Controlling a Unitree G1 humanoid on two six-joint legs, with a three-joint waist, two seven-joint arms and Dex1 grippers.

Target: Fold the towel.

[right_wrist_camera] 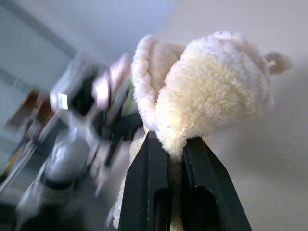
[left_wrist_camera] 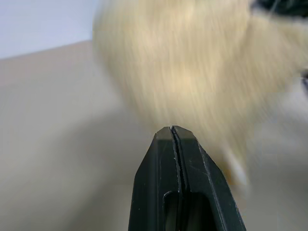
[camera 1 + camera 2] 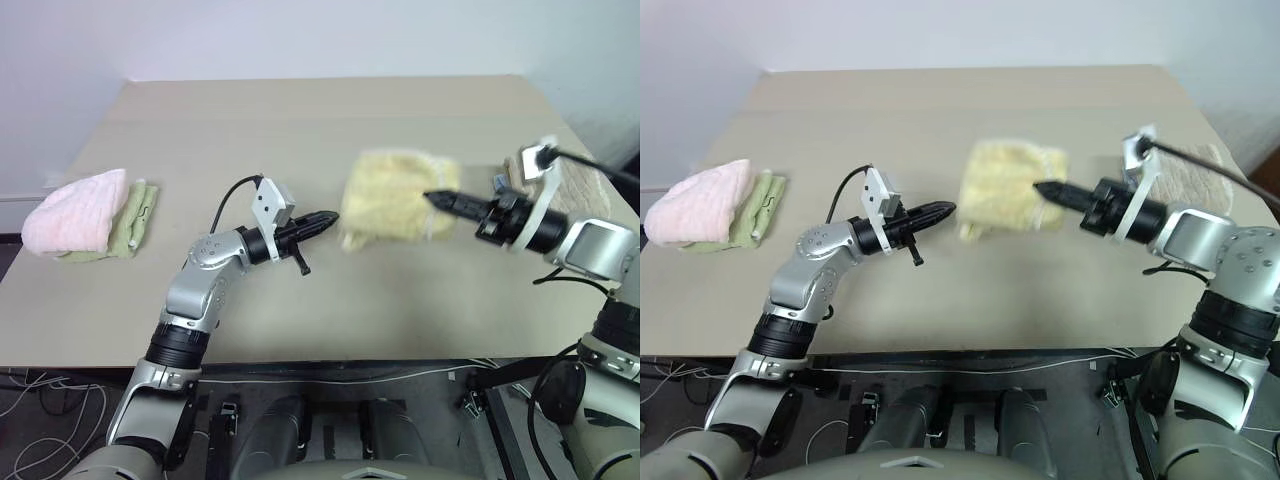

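The pale yellow towel is bunched up over the middle of the table. My right gripper is shut on a fold of its right side. The right wrist view shows the fluffy cloth pinched between the two black fingers. My left gripper is shut with nothing in it. It points level toward the towel's left edge, a short way from it. In the left wrist view the towel hangs blurred just beyond the shut fingertips. I cannot tell whether the towel's lower corner touches the table.
A pink fluffy towel and a folded green cloth lie at the table's left edge. A beige ribbed towel lies at the right edge behind my right arm. Cables run along the floor below the table's front edge.
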